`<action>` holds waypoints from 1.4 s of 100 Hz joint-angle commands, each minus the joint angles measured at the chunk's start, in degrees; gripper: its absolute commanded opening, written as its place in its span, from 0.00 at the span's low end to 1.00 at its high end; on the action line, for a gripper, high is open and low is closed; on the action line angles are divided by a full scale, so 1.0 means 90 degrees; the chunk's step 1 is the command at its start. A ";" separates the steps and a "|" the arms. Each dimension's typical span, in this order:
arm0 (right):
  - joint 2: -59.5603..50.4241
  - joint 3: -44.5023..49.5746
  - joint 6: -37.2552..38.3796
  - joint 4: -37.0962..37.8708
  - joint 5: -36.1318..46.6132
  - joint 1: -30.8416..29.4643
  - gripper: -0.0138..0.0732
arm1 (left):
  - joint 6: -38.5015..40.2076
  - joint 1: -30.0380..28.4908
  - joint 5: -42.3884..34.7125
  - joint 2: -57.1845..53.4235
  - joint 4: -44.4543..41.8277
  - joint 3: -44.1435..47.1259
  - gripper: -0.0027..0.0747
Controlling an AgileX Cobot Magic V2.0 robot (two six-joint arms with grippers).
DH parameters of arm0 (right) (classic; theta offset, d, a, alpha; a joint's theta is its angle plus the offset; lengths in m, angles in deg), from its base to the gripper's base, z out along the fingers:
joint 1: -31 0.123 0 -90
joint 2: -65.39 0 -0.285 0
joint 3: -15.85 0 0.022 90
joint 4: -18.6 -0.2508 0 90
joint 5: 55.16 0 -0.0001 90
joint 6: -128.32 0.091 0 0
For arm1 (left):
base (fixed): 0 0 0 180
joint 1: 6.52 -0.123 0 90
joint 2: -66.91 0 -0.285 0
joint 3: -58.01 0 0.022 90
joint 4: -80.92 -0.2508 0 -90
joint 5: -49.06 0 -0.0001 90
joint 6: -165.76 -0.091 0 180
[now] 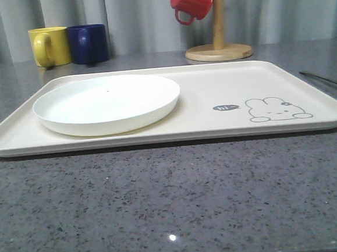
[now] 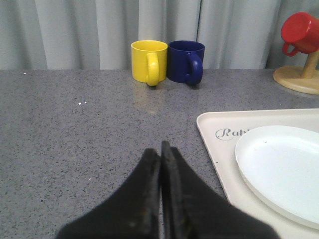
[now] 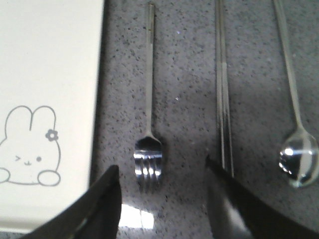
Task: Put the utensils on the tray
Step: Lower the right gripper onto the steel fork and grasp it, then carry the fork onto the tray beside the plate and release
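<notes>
On the bench: a speckled grey bench (image 1: 175, 207) carries the cream tray (image 1: 212, 93), lying flat across the middle of the front view.
Tray contents: a round white plate (image 1: 107, 103) sits on its left half; a rabbit drawing (image 1: 278, 109) marks the bare right half.
Utensils: all three lie on the bench just beside the tray's rabbit end, none on the tray.
Fork (image 3: 148, 149): nearest the tray edge, handle parallel to it, tines toward the right tool.
Chopsticks (image 3: 222, 94): side by side, next over from the fork.
Spoon (image 3: 298, 157): farthest from the tray, bowl at the same end as the fork's tines.
Right tool (image 3: 162, 199): part open above the bench, the fork's tines between its two fingers, holding nothing.
Left tool (image 2: 160, 154): fingers pressed together with nothing between them, over bare bench beside the tray's plate end.
Background: yellow mug (image 1: 49, 46) and blue mug (image 1: 88, 43) touching; red mug (image 1: 192, 1) hanging on a wooden stand (image 1: 219, 51).
</notes>
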 commanded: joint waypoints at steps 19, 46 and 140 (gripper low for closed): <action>0.1199 -0.0912 -0.0056 -0.0022 0.0382 0.0205 0.61 | 0.0046 -0.0006 -0.0456 0.0029 0.0066 -0.0169 0.01; 0.2015 -0.1093 -0.0056 0.0098 0.0526 0.0205 0.61 | 0.0046 -0.0006 -0.0456 0.0029 0.0066 -0.0169 0.01; 0.2492 -0.1279 -0.0050 0.0098 0.0247 0.0199 0.13 | 0.0046 -0.0006 -0.0456 0.0029 0.0066 -0.0169 0.01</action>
